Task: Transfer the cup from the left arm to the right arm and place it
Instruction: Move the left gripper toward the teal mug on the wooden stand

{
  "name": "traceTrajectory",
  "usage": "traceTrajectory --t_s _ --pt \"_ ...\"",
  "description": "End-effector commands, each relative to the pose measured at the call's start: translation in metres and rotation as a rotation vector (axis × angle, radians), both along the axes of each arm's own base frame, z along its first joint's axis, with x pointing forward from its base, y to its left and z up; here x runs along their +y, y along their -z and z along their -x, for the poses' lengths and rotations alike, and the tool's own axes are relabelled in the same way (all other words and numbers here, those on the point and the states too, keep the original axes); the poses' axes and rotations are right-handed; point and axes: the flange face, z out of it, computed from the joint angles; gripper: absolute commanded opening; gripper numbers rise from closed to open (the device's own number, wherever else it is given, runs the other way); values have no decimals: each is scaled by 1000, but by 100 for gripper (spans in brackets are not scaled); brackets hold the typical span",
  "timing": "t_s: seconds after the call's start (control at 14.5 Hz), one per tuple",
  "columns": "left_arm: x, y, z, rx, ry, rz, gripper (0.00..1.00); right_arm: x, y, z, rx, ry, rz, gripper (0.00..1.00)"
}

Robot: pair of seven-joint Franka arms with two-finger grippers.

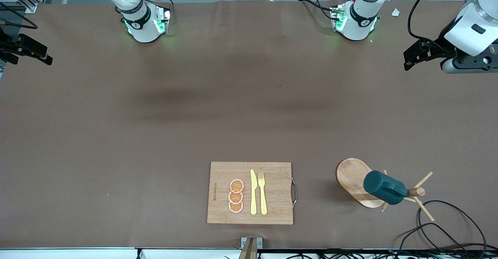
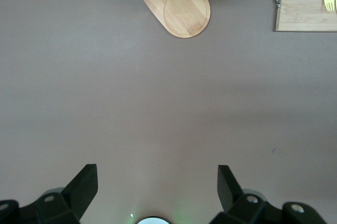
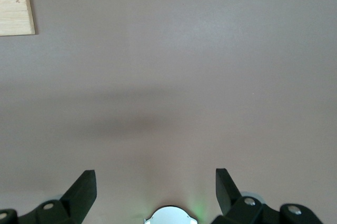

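The cup [image 1: 384, 187], dark teal-green, hangs tipped on a peg of the wooden rack [image 1: 416, 191], near the front camera toward the left arm's end of the table. My left gripper [image 1: 408, 60] hovers high over the table toward that end, open and empty, well apart from the cup. In the left wrist view the left gripper [image 2: 158, 184] stands wide open over bare table, with the rack's oval base [image 2: 181, 6] ahead. My right gripper [image 1: 44, 56] waits at the right arm's end, and the right wrist view shows it [image 3: 156, 187] open with nothing in it.
A bamboo cutting board [image 1: 276, 181] with a metal handle lies near the front camera, mid-table, carrying three orange slices [image 1: 236, 196], a yellow knife [image 1: 253, 192] and a fork [image 1: 263, 193]. Black cables [image 1: 447, 228] loop on the table beside the rack.
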Motion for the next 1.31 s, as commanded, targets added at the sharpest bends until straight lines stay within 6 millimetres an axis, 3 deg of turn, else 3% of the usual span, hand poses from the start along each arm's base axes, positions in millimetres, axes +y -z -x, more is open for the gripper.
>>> traceTrajectory --t_s 0.0,0.21,0.28,0.41,0.55,0.76,0.97,1.11,1.24 --pt "1 -5 0 3 5 -9 100 0 -4 8 -9 9 -9 100" --pt "7 -9 -1 -4 -4 -8 100 2 -4 7 -14 7 -18 100" --pt "13 -21 -3 -31 -15 -3 100 2 -4 7 -14 7 -21 100" --pt "14 -24 -18 -19 -20 13 100 2 -4 7 -17 1 -22 100" --pt "23 -13 -34 3 -60 20 100 1 -4 7 -17 -37 -25 100" --pt "52 8 -62 -13 -237 117 100 0 -5 8 -15 -41 -26 100" --pt "90 35 -93 -53 -340 238 100 2 -4 8 -9 -31 -23 100" --pt "122 67 -114 -59 -429 343 100 2 -4 9 -8 -32 -24 100" --pt "122 85 -127 -56 -559 411 100 2 -4 9 -6 -26 -23 100"
